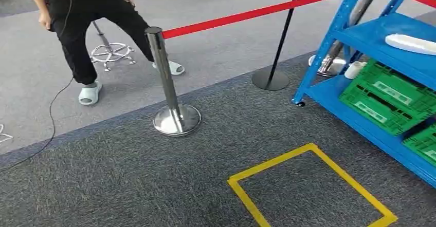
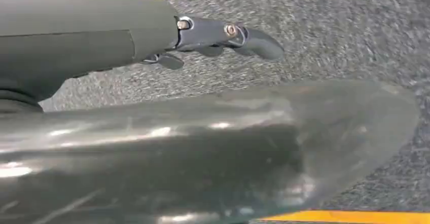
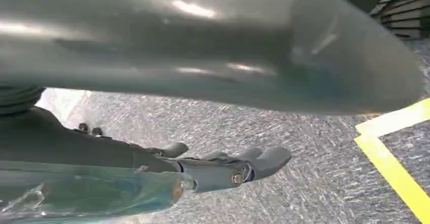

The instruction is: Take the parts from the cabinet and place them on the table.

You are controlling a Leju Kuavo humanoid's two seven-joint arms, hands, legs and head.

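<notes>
Your white part [image 1: 411,43] lay on the blue cabinet [image 1: 367,37] shelf above the green crates [image 1: 391,96]. Your left hand [image 2: 223,39] and right hand [image 3: 238,165] hung over grey carpet [image 1: 128,181], fingers loosely extended, holding nothing, yellow tape [image 1: 308,150] edges beyond their fingertips.

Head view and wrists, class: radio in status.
Left hand and right hand empty, fingers extended. White part on blue shelf. Stanchion, rope and a person nearby.
</notes>
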